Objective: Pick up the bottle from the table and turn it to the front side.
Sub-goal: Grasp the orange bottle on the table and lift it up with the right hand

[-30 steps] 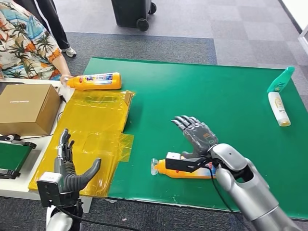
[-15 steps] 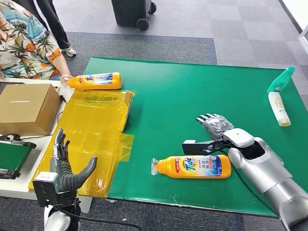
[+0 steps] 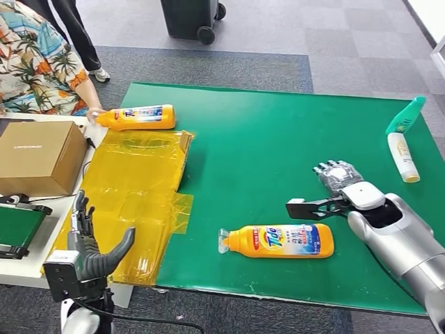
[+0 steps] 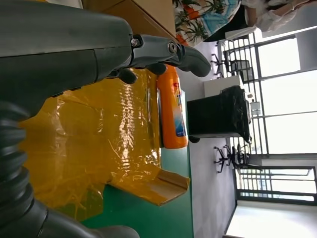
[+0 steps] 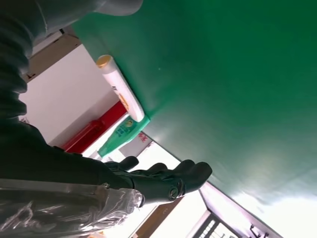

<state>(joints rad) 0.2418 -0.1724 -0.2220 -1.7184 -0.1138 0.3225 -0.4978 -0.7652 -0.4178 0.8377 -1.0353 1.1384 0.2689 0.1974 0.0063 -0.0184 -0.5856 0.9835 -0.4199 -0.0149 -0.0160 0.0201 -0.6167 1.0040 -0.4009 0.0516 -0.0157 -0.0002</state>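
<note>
Orange bottle (image 3: 278,241): lies on its side on the green mat (image 3: 294,132), lower centre of the frame, printed label facing up, so the front-side turn looks done.

Right robot hand (image 3: 336,186): just right of the bottle, apart from it, fingers spread, holding nothing.

Left robot hand (image 3: 93,245): lower left, fingers apart, empty, idle over the yellow plastic sheet (image 3: 136,188) at the desk edge.

Second orange bottle (image 3: 138,117): upper left, beside a person's hand (image 3: 95,113).

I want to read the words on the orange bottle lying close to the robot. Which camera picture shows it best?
The head view: the orange bottle lies whole on the green mat, its label facing up. The left wrist view shows a different orange bottle, the one at the mat's far corner. The right wrist view shows mat and two other bottles, not this one.
</note>
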